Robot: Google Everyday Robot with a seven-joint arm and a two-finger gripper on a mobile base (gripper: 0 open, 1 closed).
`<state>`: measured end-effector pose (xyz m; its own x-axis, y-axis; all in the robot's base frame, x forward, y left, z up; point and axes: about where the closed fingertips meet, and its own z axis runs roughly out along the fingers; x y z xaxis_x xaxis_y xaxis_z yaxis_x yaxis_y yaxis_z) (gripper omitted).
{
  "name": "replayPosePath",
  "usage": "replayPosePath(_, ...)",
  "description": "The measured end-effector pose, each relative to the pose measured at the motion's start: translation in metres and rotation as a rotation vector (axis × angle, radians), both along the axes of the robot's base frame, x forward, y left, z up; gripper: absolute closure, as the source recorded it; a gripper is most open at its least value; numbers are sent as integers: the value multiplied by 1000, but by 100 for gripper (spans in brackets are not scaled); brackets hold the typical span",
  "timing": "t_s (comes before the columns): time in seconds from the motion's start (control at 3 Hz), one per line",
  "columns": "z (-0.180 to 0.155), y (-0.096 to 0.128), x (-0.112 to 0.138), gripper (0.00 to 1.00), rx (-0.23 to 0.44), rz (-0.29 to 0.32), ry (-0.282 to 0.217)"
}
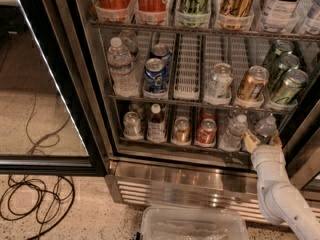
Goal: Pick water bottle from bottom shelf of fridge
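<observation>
Two small clear water bottles with white caps stand at the right end of the bottom shelf [165, 145] of the fridge [165, 176]. One is at the left [234, 133] and one at the far right [265, 128]. My gripper [262, 140], on a white arm rising from the lower right, is at the shelf's front lip. Its tan fingertips [249, 140] stand either side of the far-right bottle's lower part. The gripper looks open around that bottle, which still rests on the rack.
On the bottom shelf are silver cans [132, 124], a white-capped bottle of dark liquid [156, 124], a gold can [181, 130] and a red can [205, 132]. A taller clear bottle [120, 66] stands on the rack above. The glass door [45, 84] stands open at left. A clear bin [195, 224] and cables [35, 199] lie on the floor.
</observation>
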<state>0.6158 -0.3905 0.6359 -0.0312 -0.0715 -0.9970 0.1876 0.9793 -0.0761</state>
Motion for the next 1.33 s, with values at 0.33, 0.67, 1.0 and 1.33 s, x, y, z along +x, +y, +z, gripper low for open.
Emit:
replayPosePath(0.33, -1, -3, 3, 31, -1, -8, 0)
replayPosePath(0.67, -1, -3, 3, 50, -1, -8, 0)
replayPosePath(1.0, -1, -3, 3, 73, -1, -8, 0)
replayPosePath(1.33, 4, 2, 1, 96, 4, -9, -42)
